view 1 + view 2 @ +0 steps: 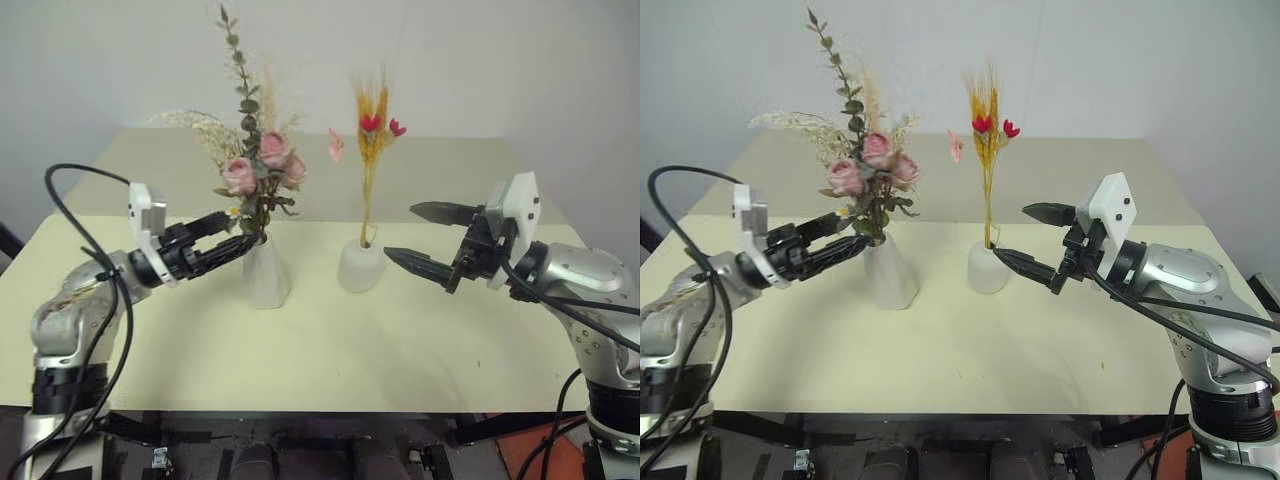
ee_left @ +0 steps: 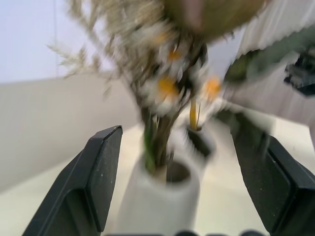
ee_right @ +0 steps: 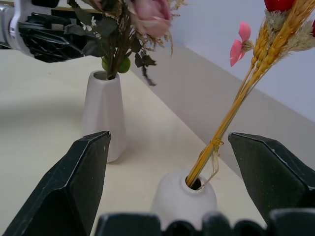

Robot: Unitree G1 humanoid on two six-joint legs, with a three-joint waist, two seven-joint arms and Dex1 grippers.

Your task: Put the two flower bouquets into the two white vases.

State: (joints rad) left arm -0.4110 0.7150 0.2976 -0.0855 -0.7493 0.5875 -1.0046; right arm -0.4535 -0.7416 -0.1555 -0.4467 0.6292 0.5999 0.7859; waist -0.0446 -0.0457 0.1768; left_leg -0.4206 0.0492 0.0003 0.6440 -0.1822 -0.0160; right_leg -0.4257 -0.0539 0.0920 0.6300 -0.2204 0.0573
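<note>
The rose bouquet (image 1: 262, 166) stands upright in the taller white vase (image 1: 266, 272) at the table's middle. My left gripper (image 1: 244, 229) is open just left of that vase's mouth, beside the stems and holding nothing. In the left wrist view its fingers (image 2: 99, 173) stand wide on either side of the vase (image 2: 156, 202). The wheat bouquet (image 1: 371, 128) leans slightly in the short round vase (image 1: 360, 267). To the right of it my right gripper (image 1: 400, 232) is open and empty, its fingers (image 3: 75, 183) framing the short vase (image 3: 183, 199).
The cream table (image 1: 330, 350) ends against a white wall at the back. My left arm's black cable (image 1: 85, 240) loops over the table's left side. Bare tabletop lies in front of both vases.
</note>
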